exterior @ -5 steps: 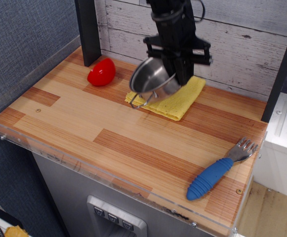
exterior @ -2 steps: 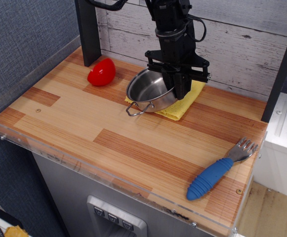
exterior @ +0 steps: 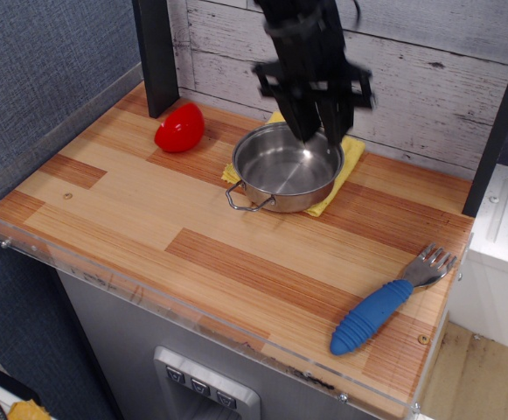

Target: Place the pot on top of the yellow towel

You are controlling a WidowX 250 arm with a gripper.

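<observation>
The shiny steel pot sits level on the yellow towel, which shows only at its corners around the pot. One wire loop handle points to the front left, past the towel's edge. My black gripper hangs just above the pot's far rim, blurred by motion. Its two fingers stand apart with nothing between them, so it is open and off the pot.
A red rounded object lies left of the towel. A fork with a blue handle lies at the front right. A black post stands at the back left, and a clear rim edges the wooden table.
The pot went from tilted in my grip to lying flat on the towel. My fingers have opened, let go of it and risen slightly.
</observation>
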